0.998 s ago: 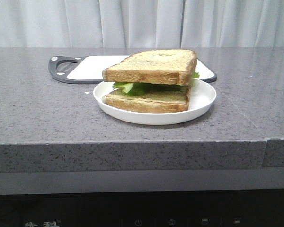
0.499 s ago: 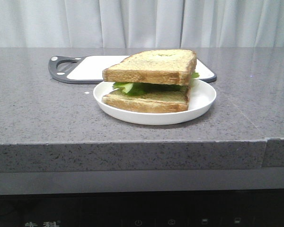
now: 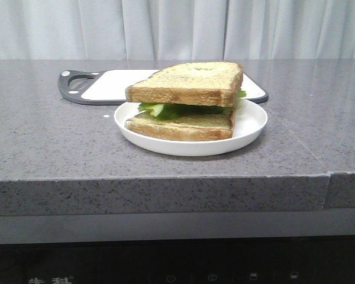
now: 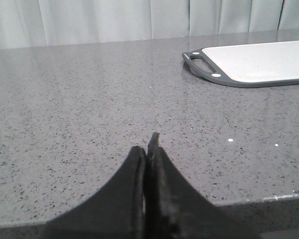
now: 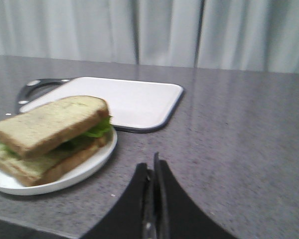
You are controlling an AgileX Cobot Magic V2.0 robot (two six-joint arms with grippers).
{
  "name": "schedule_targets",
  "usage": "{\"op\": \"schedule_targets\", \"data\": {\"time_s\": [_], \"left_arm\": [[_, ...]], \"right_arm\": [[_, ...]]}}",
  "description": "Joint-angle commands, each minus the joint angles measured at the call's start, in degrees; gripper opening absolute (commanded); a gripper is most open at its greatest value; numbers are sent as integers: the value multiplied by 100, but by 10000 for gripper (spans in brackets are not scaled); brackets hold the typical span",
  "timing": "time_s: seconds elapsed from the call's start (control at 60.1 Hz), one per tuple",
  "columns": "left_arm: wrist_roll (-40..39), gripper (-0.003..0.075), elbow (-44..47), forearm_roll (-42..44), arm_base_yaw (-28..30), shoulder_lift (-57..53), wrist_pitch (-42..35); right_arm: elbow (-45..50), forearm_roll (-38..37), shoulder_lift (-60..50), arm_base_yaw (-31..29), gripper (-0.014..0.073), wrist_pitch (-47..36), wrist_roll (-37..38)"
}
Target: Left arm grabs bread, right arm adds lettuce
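Note:
The bread (image 3: 189, 83), a thick toasted slice with a faint pale-green blotch on its face, lies on top of the lettuce (image 3: 163, 109). Under the lettuce is a second slice (image 3: 183, 125), all on a white plate (image 3: 251, 124). The right wrist view shows the same bread (image 5: 50, 122), lettuce (image 5: 97, 129) and plate (image 5: 87, 169) off to one side of my right gripper (image 5: 150, 167), which is shut on nothing above bare counter. My left gripper (image 4: 147, 147) is shut and empty over the counter, with no food near it. Neither gripper shows in the front view.
A white cutting board with a dark rim and handle (image 3: 106, 86) lies flat behind the plate; it also appears as a board (image 4: 259, 62) in the left wrist view and as a board (image 5: 124, 102) in the right one. The counter's front edge (image 3: 165, 177) runs below the plate. Curtains hang behind.
The whole front picture has slid slightly to the left. Sandwich, plate and board keep their places relative to one another.

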Motion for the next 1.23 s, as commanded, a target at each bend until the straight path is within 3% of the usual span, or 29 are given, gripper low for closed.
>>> {"op": "schedule_targets", "data": {"time_s": [0.0,0.266,0.466,1.214], "left_arm": [[-54,-20,24,-46,13,-116,-516],[-54,-20,24,-46,13,-116,-516],[-54,-20,24,-46,13,-116,-516],[-54,-20,24,-46,13,-116,-516]], "right_arm": [[148,-121,-226,-496,-61,-516,125],[1070,-157,-1018,-1052,-61,-556,125],[1061,-201,-1023,-1059,-61,-119,119],[1056,-201,-1023,-1059,-61,-106,119]]}}
